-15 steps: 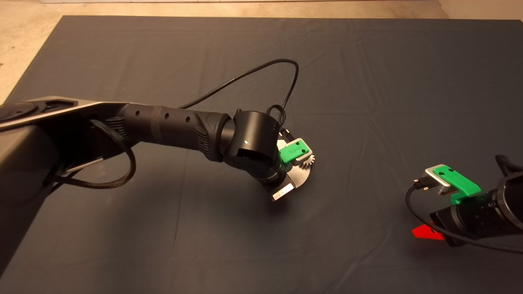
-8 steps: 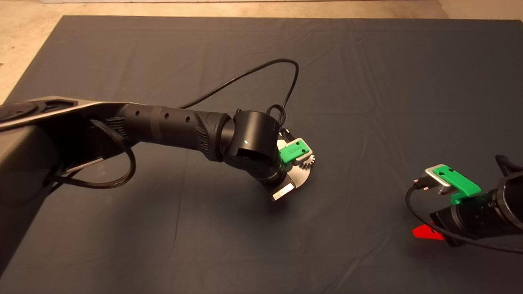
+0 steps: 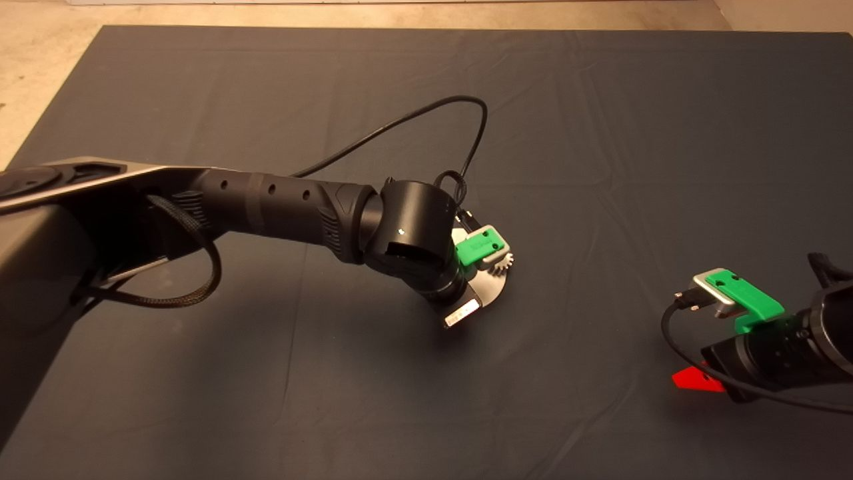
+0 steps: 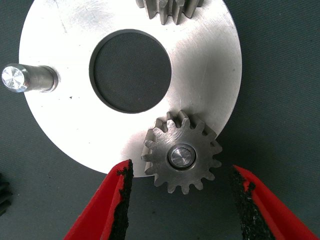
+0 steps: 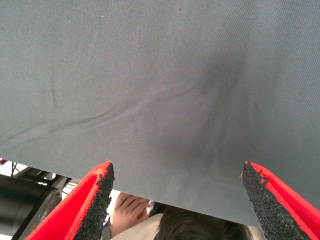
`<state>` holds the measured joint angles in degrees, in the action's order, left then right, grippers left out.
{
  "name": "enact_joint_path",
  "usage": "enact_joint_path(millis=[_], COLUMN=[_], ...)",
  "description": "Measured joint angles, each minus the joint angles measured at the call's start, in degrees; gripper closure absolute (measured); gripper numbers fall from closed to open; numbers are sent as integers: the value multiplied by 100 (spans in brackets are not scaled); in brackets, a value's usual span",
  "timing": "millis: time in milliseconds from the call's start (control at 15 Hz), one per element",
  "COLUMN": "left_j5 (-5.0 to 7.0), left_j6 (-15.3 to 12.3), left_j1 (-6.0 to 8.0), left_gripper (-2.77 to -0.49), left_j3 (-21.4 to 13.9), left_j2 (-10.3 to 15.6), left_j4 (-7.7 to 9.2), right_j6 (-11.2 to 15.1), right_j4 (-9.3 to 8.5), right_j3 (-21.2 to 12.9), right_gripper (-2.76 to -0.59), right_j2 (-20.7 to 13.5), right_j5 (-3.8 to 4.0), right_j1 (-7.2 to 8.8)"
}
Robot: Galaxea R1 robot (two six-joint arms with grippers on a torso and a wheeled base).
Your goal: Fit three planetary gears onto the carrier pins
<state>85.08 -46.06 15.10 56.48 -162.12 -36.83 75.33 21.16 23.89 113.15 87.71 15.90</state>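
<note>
In the left wrist view the round silver carrier disc (image 4: 210, 65) lies on the mat. One planetary gear (image 4: 182, 159) sits on a pin (image 4: 181, 156) at the disc's rim. A second gear (image 4: 167, 11) shows partly at the picture's edge, on the disc. A third pin (image 4: 25, 78) stands bare. My left gripper (image 4: 182, 200) is open, its fingers apart on either side of the seated gear without touching it. In the head view the left arm covers most of the disc (image 3: 492, 288); gear teeth (image 3: 501, 264) show beside the gripper (image 3: 481, 247). The third gear shows partly at the left edge of the left wrist view.
My right gripper (image 3: 696, 380) waits open at the mat's lower right edge; its wrist view (image 5: 177, 200) looks over the mat's edge at a person below. A black cable (image 3: 426, 117) loops over the mat behind the left arm.
</note>
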Motion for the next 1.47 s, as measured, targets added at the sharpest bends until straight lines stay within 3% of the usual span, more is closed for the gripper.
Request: enact_joint_path(millis=[67,200,267,533,933,1133,1333,1467], left_j5=[11,199,211,210,240,240,232,235], left_j6=[0,-5,-9,-11,-9,6,110,162], left_j1=[2,3,7,83,196,325,335,335], left_gripper=[-131,-131,-131,-131,-131,-131,-132,-146], left_j3=[-11,-28,-63,-213,-262,-235,3,238], left_j2=[24,40,44,231,968,1113,1137,1154], left_j4=[0,0,0,1,24,26,34,37], right_j6=[0,-2,-2,-5,-5,-7,-6,-6], right_j4=[0,0,0,0,0,0,0,-2], right_j3=[0,2,2,5,6,6,6,6], right_gripper=[-190,-190,-190,-190,-190,-190,-190,-190], right_j2=[0,0,0,0,0,2,2,2], right_j5=[2,0,0,5,2,0,5,0], right_j1=[-2,-2,-2,-2,-5,-5,-4,-4])
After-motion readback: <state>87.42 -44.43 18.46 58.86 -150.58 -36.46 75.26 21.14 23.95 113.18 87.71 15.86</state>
